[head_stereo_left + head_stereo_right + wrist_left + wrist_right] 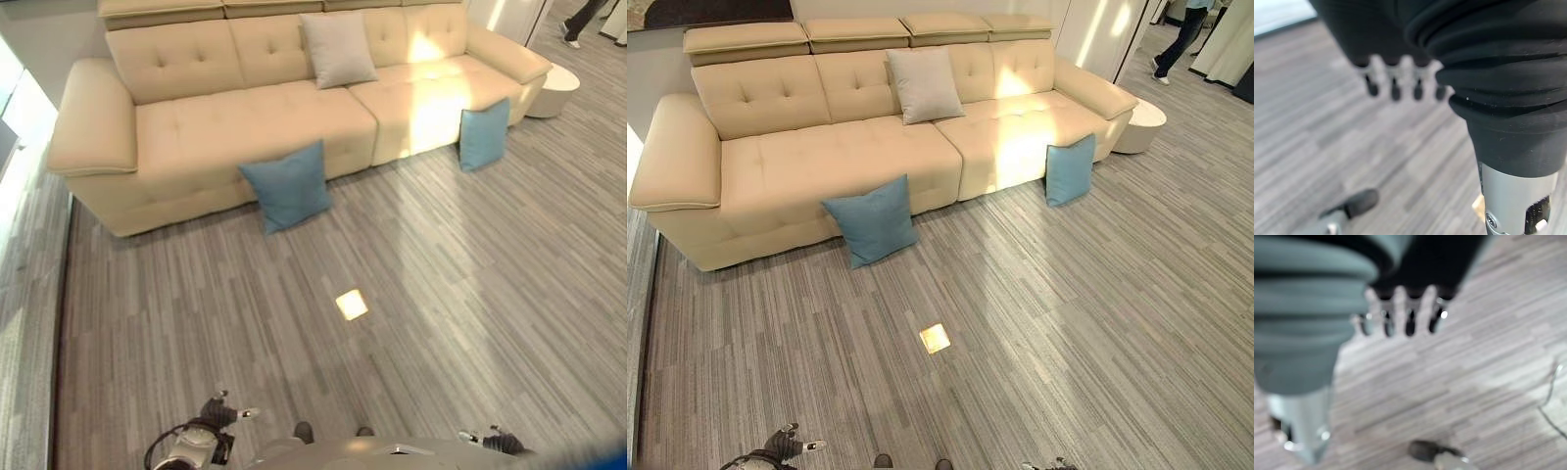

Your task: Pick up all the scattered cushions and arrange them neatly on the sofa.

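A long beige sofa [245,122] stands across the far side of the room. One grey cushion [338,49] leans upright against its backrest near the middle. A blue cushion [287,186] stands on the wooden floor, propped against the sofa's front at its middle. A second, smaller blue cushion [485,135] leans against the front further right. My left hand [220,411] hangs low at the near edge, far from the cushions; its fingers [1393,83] are straight and hold nothing. My right hand [500,441] hangs low on the other side, its fingers [1400,313] relaxed and empty.
A round white side table [558,88] stands at the sofa's right end. A person's legs [1181,39] show at the far right beyond it. A small bright square plate [351,304] is set in the floor between me and the sofa.
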You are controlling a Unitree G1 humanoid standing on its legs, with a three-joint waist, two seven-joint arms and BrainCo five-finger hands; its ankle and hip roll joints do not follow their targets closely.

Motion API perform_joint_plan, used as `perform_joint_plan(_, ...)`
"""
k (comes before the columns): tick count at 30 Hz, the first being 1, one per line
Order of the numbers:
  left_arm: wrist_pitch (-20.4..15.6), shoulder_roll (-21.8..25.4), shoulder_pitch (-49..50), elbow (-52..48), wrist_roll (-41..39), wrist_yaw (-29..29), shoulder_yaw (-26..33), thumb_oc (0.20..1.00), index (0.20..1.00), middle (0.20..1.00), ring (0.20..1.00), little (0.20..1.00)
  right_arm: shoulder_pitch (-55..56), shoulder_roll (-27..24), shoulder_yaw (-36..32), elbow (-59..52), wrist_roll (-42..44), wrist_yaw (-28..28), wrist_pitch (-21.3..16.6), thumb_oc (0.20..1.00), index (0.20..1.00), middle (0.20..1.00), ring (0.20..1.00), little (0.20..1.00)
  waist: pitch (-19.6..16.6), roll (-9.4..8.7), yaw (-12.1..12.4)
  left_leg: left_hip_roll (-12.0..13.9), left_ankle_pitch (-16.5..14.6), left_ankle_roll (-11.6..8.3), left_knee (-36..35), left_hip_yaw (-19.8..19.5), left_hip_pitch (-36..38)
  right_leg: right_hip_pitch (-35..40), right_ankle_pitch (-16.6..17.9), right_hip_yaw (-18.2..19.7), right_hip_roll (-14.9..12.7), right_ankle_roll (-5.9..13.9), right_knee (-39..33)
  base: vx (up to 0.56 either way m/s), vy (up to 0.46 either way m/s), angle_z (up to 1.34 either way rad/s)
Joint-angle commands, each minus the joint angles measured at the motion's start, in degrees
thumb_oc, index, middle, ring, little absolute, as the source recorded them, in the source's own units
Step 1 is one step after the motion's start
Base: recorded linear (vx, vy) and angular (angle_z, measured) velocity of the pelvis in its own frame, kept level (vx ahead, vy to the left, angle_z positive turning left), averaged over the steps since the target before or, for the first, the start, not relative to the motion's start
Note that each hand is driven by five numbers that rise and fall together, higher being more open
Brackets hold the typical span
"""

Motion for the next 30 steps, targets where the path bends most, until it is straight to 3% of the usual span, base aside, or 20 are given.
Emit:
perform_joint_plan(1, -0.64, -2.58, -4.40, 4.49, 0.91, 1.42, -1.51, 1.000, 1.000, 1.000, 1.000, 1.000, -2.50, -1.28, 0.59, 2.01, 0.81, -0.55, 0.04, 1.000, 1.000, 1.000, 1.000, 1.000, 0.40, 2.52, -0.31, 1.83, -2.28, -5.12, 0.56, 1.15, 2.50, 1.61, 0.06, -3.23, -0.92, 5.45, 0.54, 0.00, 0.000, 0.00)
perform_joint_plan(13, -0.21, -2.64, -3.90, 4.84, 0.68, 1.54, -1.00, 1.000, 1.000, 1.000, 1.000, 1.000, -2.49, -1.16, 1.76, 1.96, -0.48, -0.46, 0.37, 1.000, 1.000, 1.000, 1.000, 1.000, 0.71, 2.19, -0.08, 2.24, -2.13, -5.31, 0.56, 0.58, 2.79, 1.68, -0.50, -3.27, -0.31, 4.92, 0.54, 0.01, -0.011, 0.01)
perform_joint_plan(17, -0.21, -2.38, -4.15, 4.78, 0.76, 1.36, -1.42, 1.000, 1.000, 1.000, 1.000, 1.000, -2.65, -1.08, 1.99, 1.63, -0.29, -0.49, 0.27, 1.000, 1.000, 1.000, 1.000, 1.000, 1.51, 1.88, -0.13, 2.62, -0.83, -5.62, 0.60, 0.60, 2.23, 1.13, -0.55, -3.13, 0.15, 4.33, 0.60, -0.04, -0.048, 0.03)
perform_joint_plan(23, -0.16, -2.50, -5.92, 4.18, 0.33, 1.42, -2.95, 1.000, 1.000, 1.000, 1.000, 1.000, -3.47, -1.61, 1.79, 1.39, 0.72, -0.76, 0.25, 1.000, 1.000, 1.000, 1.000, 1.000, 3.81, 0.60, -0.50, 2.24, -2.26, -6.18, 9.35, 1.31, -4.26, -0.44, -0.10, -4.55, -1.08, 3.93, 1.21, -0.08, -0.001, 0.21)
perform_joint_plan(24, 0.06, -2.68, -6.03, 4.52, 0.35, 1.28, -3.17, 1.000, 1.000, 1.000, 1.000, 1.000, -3.74, -1.54, 1.70, 1.18, 1.10, -0.54, 0.33, 1.000, 1.000, 1.000, 1.000, 1.000, 3.62, 0.81, -0.91, 1.66, -2.26, -5.68, 8.62, 2.89, -5.32, -1.54, 0.00, -5.14, -1.26, 4.15, 1.68, 0.06, 0.134, 0.38)
perform_joint_plan(30, 0.32, -2.88, -5.54, 5.11, -0.06, 1.23, -2.72, 1.000, 1.000, 1.000, 1.000, 1.000, -5.41, -1.36, 2.67, 0.11, 0.34, -0.35, 0.71, 1.000, 1.000, 1.000, 1.000, 1.000, 3.14, 1.70, 0.01, 0.07, -3.49, -2.81, 6.17, 2.53, -3.87, -4.30, -1.55, -2.77, -2.48, 5.21, 7.42, 0.10, 0.156, -0.05)
